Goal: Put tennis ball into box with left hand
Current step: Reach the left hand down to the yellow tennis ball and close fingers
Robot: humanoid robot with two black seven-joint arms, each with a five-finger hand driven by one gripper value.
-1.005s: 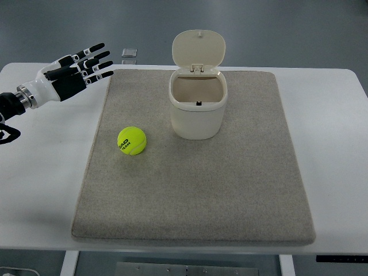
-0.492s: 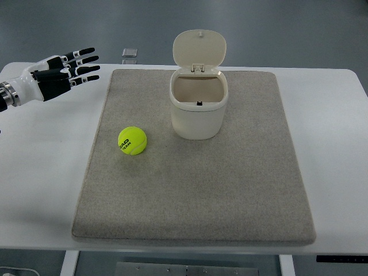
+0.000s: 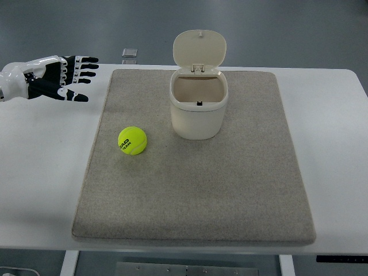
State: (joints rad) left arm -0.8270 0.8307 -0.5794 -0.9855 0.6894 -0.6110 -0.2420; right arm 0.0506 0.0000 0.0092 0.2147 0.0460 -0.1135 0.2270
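Sitting on the grey mat (image 3: pixel 190 190), the yellow tennis ball (image 3: pixel 132 141) is on the left side, a little nearer than the box (image 3: pixel 197 109). Nothing touches the ball. It rests by itself, near the box but not against it. The mat lies flat on the white counter (image 3: pixel 46 172).

The box is a cream tub with round corners. It stands up straight on the far part of the mat. Its lid (image 3: pixel 199 49) is flipped up and leans back, so the top is wide open. The inside looks empty.

The left hand (image 3: pixel 57 72) comes in from the far left edge. It hovers over the bare counter, well apart from the ball. Its fingers (image 3: pixel 80 63) are spread out and straight, pointing to the right. It holds nothing. The right hand cannot be seen at all.

A small clear thing (image 3: pixel 130 53) lies past the far edge of the counter. It is too small to tell what it is.

The ball looks light and fuzzy, so it should not slip much. It is bouncy and a bit squashy, and it will not break. But it is round, so a bump from the side could make it roll away on the mat. The best place to hold it is likely around the middle, coming down from above, with fingers on one side and the thumb on the other.
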